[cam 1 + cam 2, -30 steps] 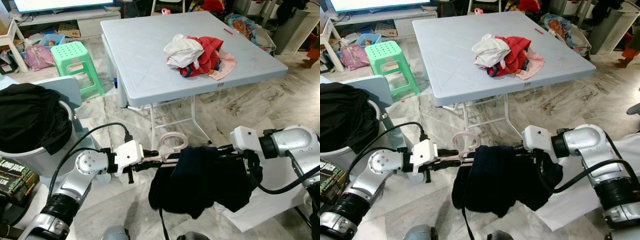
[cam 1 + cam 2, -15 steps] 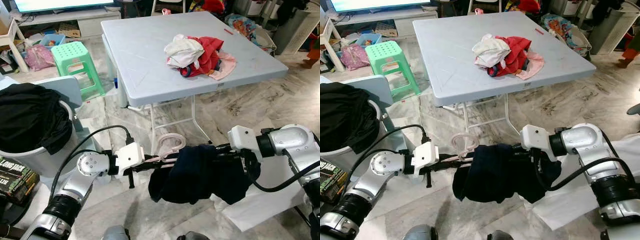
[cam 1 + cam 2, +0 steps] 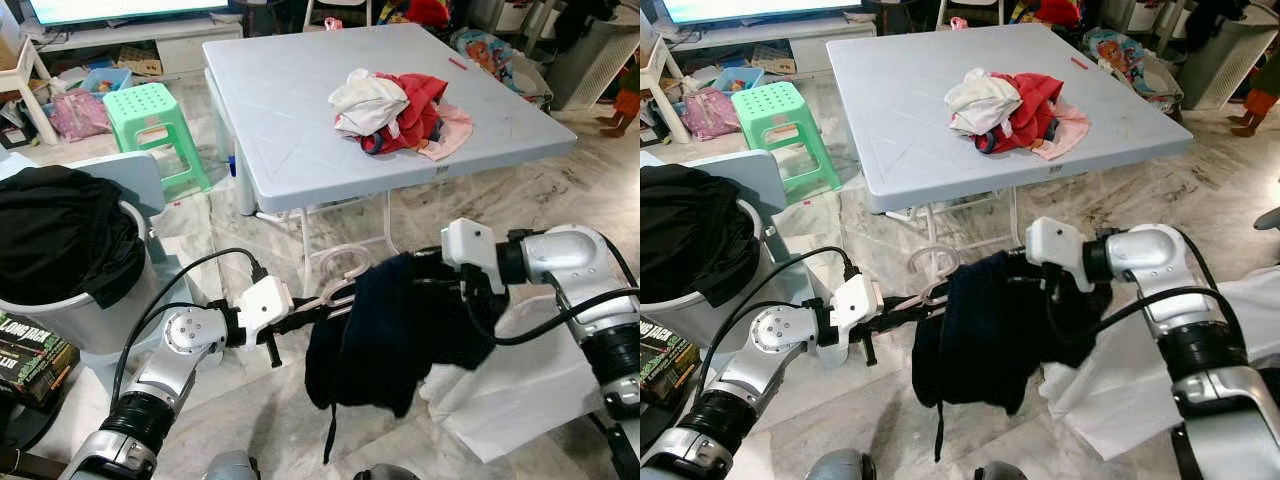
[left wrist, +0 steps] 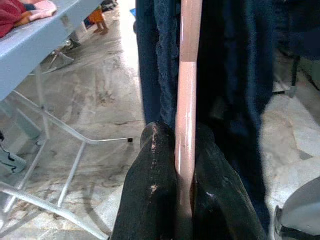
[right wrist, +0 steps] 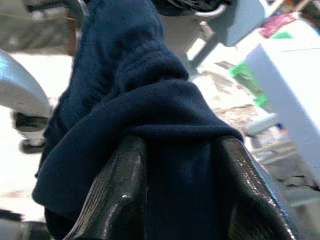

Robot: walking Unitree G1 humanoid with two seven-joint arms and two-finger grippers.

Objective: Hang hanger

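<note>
Glossy pink plastic hanger [image 4: 186, 115] between scuffed matt black fingers [image 4: 150, 200]. Thick, soft navy knit cloth garment [image 3: 385, 335], centre. Smooth matt grey-blue plastic table [image 3: 290, 110], upper middle. Polished veined marble floor [image 3: 500, 215]. Silvery metal arms.

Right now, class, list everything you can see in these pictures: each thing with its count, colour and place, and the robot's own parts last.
hanger: one, pink, held low in front of the table
garment: one, dark navy, draped on the hanger
table: one, pale blue, ahead
clothes pile: one, red, white, pink, on the table
stool: one, green, left of the table
bin: one, pale, at left, holding black cloth
left gripper: clamps the hanger
right gripper: open at the garment
</note>
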